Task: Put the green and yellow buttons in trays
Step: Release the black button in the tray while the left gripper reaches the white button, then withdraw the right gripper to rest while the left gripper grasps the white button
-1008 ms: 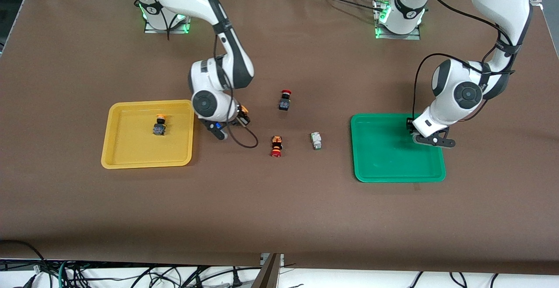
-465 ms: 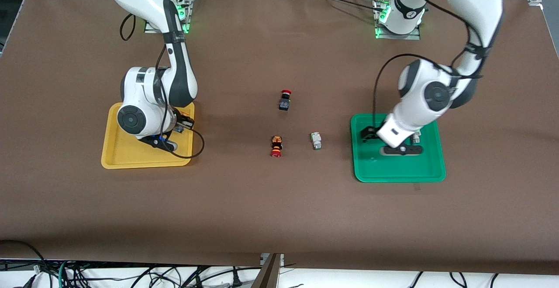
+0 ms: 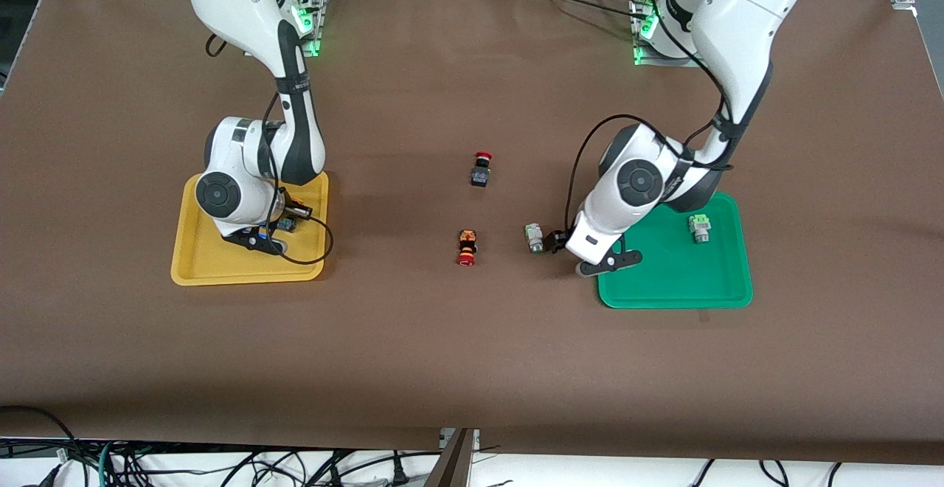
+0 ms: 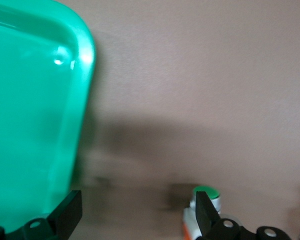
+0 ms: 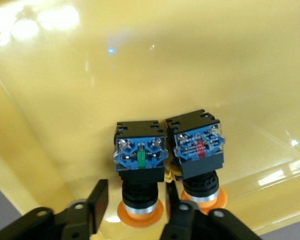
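Note:
Two yellow buttons [image 5: 140, 165] [image 5: 197, 155] lie side by side in the yellow tray [image 3: 221, 266]. My right gripper [image 5: 135, 207] is open, low in that tray [image 5: 65, 75], its fingers astride the neck of one of them; in the front view it [image 3: 284, 223] hides most of both. One green button [image 3: 699, 227] lies in the green tray [image 3: 664, 291]. The other green button [image 3: 535, 238] lies on the table beside that tray. My left gripper [image 3: 564, 245] is open and empty, low between them. In its wrist view [image 4: 137, 215] the button [image 4: 206, 194] sits by one fingertip and the tray [image 4: 35, 100] by the other.
A black-bodied switch with a red cap [image 3: 481, 170] and an orange-bodied switch with a red cap [image 3: 466, 246] lie on the brown table near its middle, toward the right arm's end from the loose green button.
My right gripper carried a yellow button from mid-table into the yellow tray and opened beside the first one. My left gripper left a green button in the green tray and moved to the loose one.

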`<state>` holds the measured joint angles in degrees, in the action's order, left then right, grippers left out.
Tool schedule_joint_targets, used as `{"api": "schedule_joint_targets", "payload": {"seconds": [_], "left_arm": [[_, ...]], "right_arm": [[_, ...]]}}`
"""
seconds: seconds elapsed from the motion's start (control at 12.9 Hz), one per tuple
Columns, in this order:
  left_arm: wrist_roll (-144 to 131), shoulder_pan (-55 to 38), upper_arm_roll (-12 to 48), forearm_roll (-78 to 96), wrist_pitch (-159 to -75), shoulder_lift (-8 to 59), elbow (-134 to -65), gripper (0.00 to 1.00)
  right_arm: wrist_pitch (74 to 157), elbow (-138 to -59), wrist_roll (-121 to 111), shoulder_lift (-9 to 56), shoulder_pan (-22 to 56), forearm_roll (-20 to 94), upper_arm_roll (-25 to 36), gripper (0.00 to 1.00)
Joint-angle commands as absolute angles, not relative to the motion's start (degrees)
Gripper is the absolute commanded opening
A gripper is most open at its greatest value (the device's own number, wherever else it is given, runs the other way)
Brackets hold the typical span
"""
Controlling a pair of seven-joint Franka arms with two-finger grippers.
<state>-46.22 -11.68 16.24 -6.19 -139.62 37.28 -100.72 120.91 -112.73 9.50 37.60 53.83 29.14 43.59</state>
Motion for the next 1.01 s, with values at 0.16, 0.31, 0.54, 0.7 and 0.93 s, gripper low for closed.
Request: {"api": "schedule_joint_targets", "payload": {"seconds": [0.16,0.31,0.54,0.7,0.93], "left_arm": [[-53.51,-15.10,16.26,-8.35,-138.25,39.89,-95.72,1.00],[-54.49,-16.69,16.26,-8.79,-138.08,41.48,-93.35,1.00],[-57.29,-17.75,16.26,-14.65,-138.08,41.92,-93.69,0.89],[-58.53,-18.02,16.26,-16.61,-138.08,42.80,-94.13,0.89],[-60.02,-18.54,16.26,-16.61,-137.90,43.15,-94.57,0.58]], "right_arm": [[107.78,-103.39,14.14,30.77,54.57,29.36,47.10,0.99],[103.20,-99.86,15.99,26.92,58.25,24.90,50.87,0.99],[98.89,-99.14,18.80,16.22,62.84,15.33,53.09,0.99],[96.25,-99.14,18.81,9.00,63.10,10.31,52.56,0.99],[90.99,-95.38,17.15,5.71,62.58,7.73,52.38,0.99]]}}
